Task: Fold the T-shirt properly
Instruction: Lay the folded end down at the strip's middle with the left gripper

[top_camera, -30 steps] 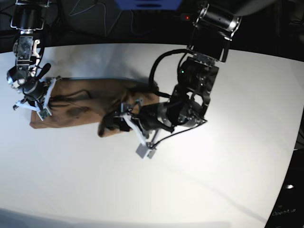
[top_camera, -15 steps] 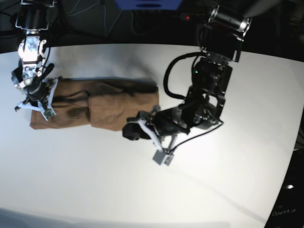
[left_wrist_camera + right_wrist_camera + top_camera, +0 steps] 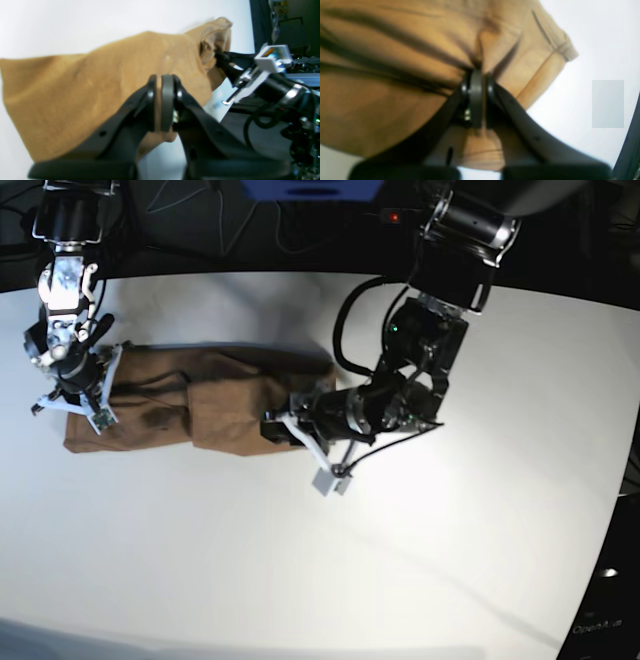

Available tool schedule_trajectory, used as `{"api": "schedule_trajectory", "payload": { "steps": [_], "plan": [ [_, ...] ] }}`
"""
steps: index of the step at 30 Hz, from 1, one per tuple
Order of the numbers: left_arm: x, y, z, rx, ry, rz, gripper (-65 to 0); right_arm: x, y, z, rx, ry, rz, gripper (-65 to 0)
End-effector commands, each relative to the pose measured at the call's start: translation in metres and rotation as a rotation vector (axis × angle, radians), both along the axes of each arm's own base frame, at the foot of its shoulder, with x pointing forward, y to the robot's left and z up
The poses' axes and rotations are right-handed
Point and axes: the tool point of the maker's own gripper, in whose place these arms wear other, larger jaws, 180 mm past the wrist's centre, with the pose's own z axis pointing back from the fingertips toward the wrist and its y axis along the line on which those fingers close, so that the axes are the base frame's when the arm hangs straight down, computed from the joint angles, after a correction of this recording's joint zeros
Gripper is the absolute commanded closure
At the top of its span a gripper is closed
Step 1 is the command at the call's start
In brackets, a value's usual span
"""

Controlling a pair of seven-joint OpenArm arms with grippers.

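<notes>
The tan-brown T-shirt [image 3: 200,400] lies on the white table [image 3: 300,560] as a long folded strip running left to right. My left gripper [image 3: 283,428] is at the strip's lower right end. In the left wrist view its pads [image 3: 167,100] are shut, with a thin layer of the T-shirt [image 3: 100,87] between them. My right gripper [image 3: 72,385] is at the strip's left end. The right wrist view shows it [image 3: 476,100] shut, with the T-shirt [image 3: 395,75] puckered at its tips. The left wrist view also shows the right gripper [image 3: 220,58] at the cloth's far corner.
Behind the table's far edge is a dark area with cables and a blue object [image 3: 310,188]. The left arm's body [image 3: 420,370] hangs over the table just right of the cloth. White tabletop stretches in front and to the right.
The bunched right end of the T-shirt has settled flat. My left gripper has shut and moved from off the cloth's lower right back up to its edge. The right arm has hardly moved.
</notes>
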Motion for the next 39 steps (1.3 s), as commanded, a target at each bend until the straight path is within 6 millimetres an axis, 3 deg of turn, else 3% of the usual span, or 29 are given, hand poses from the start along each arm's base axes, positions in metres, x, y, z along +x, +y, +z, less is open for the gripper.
{"api": "schedule_trajectory", "payload": {
  "steps": [1,6,18,27,34,39],
  "plan": [
    [0.016,-0.011,0.020,-0.033,-0.057,-0.004,-3.1,-0.035,0.001,-0.025,-0.025,0.171,0.020,-0.1],
    [0.006,-0.009,-0.009,0.067,-0.018,-0.039,-3.1,-0.029,0.002,-0.015,-0.038,0.141,0.032,-0.1],
    [0.002,0.012,-0.036,0.258,-0.061,-0.062,-3.1,-0.011,0.004,0.014,-0.070,0.052,0.052,-0.1],
    [-0.025,0.027,-0.059,0.283,-0.002,-0.062,-2.9,0.007,-0.006,0.052,-0.147,-0.036,0.097,-0.1],
    [-0.042,0.056,-0.080,0.283,0.079,0.022,-2.9,0.019,-0.013,0.078,-0.201,-0.096,0.128,-0.1],
    [-0.042,0.063,-0.078,0.290,0.069,0.028,-2.9,0.021,-0.009,0.096,-0.223,-0.141,0.140,-0.1]
  ]
}}
